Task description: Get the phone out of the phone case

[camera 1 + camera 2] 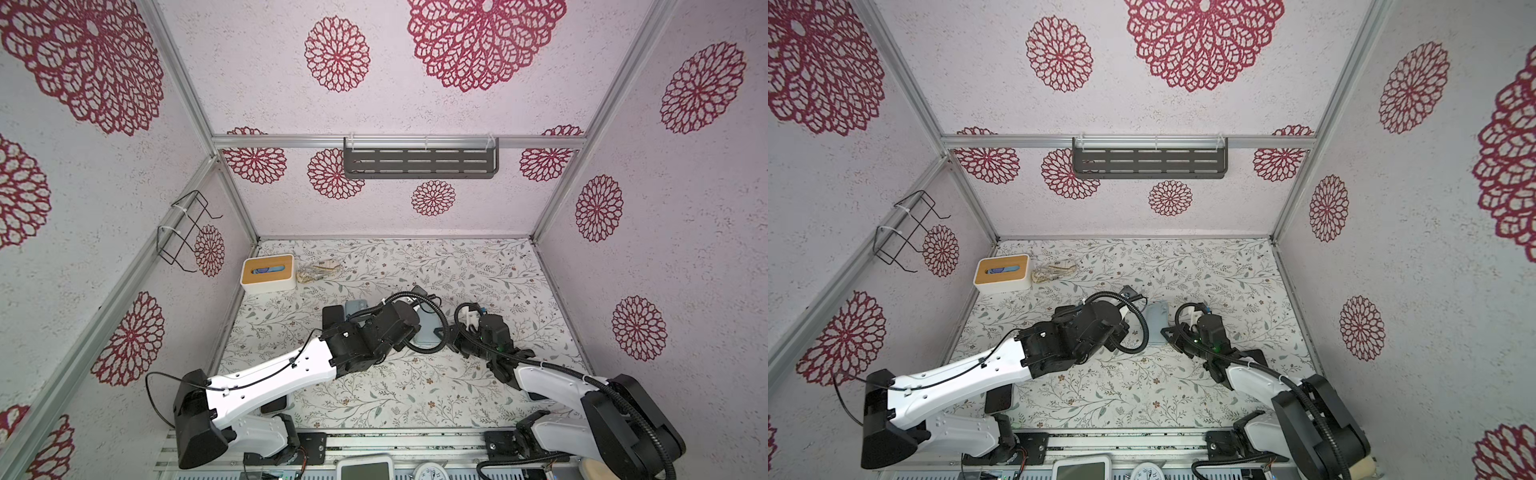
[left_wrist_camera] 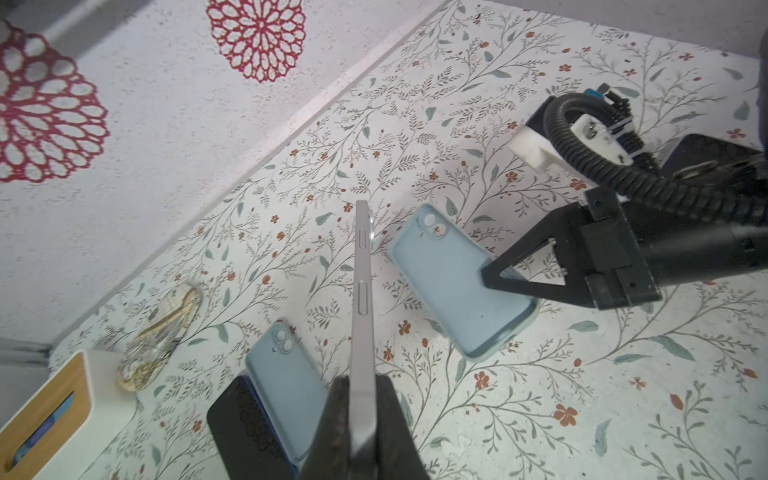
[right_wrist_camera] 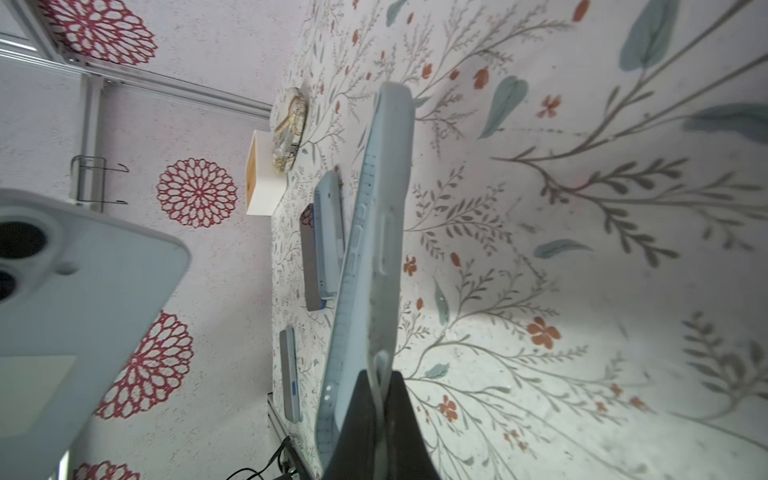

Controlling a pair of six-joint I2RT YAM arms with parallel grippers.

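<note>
The phone [image 2: 360,291], a thin grey slab seen edge-on, stands clear of the case with my left gripper [image 2: 362,380] shut on one end. The right wrist view shows its pale blue back and camera lenses [image 3: 83,291]. The empty light-blue phone case [image 2: 453,282] is held up off the table beside it, over mid-table [image 1: 426,328] [image 1: 1158,322]. My right gripper [image 3: 380,374] is shut on the case's side wall [image 3: 374,249], as the left wrist view also shows [image 2: 488,276]. In both top views the left wrist hides the phone.
Another light-blue phone [image 2: 286,386] rests beside a black one [image 2: 245,424] left of the held phone. A wood-topped tissue box [image 1: 268,272] and a clear bag [image 1: 318,270] sit at the back left. A dark device [image 1: 274,405] lies under the left arm.
</note>
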